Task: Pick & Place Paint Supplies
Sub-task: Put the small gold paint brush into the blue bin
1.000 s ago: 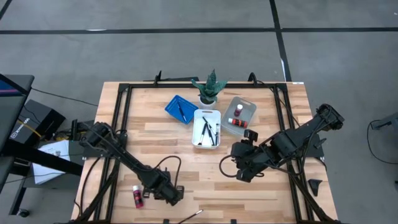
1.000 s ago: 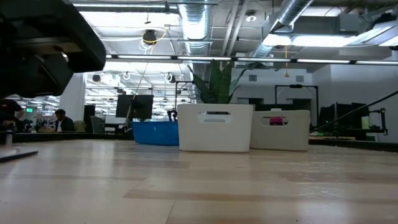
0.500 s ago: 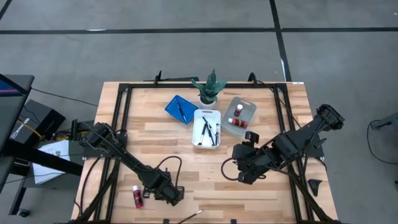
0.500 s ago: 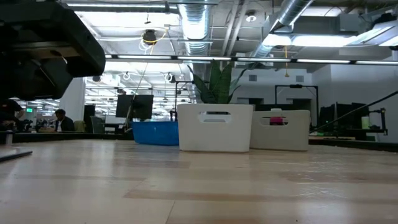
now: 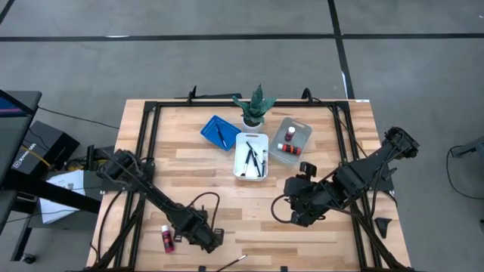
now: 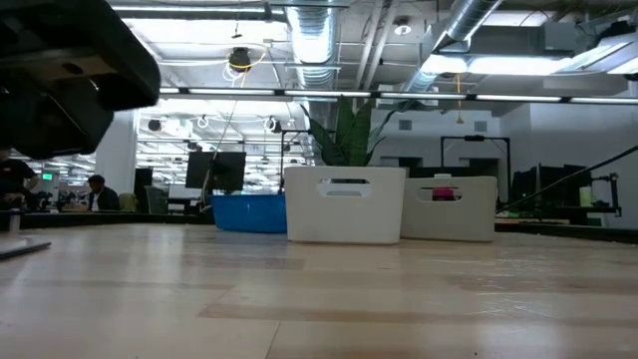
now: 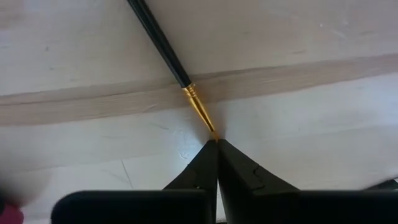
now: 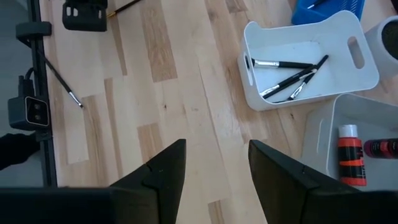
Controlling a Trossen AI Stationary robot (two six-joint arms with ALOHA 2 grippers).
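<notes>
My left gripper (image 5: 212, 237) (image 7: 216, 144) is low over the table's near edge, shut on a black-handled paintbrush (image 7: 158, 40). A red bottle (image 5: 166, 239) lies on its side just left of that gripper. Another thin paintbrush (image 5: 231, 261) (image 8: 62, 83) lies at the near edge. My right gripper (image 5: 295, 216) (image 8: 214, 163) hovers open over bare wood, on the near side of the trays. The white tray (image 5: 252, 156) holds several brushes, the blue tray (image 5: 218, 131) holds one, and the grey tray (image 5: 292, 137) holds two bottles. My left gripper pinches the paintbrush at its bristle end (image 7: 213, 134), just past the gold ferrule (image 7: 199, 109), only between the fingertips. The handle runs straight on from the fingers, close over the wood. I cannot tell whether the brush is lifted clear or rests on the table.
A small green potted plant (image 5: 255, 106) stands behind the trays at the far side. A black frame (image 5: 148, 143) runs around the table. There is open wood between the trays and the near edge. People sit in the room beyond, in the low view.
My right gripper has drifted a little toward the near edge, still open. My left gripper has just shut on the brush and hardly moved.
</notes>
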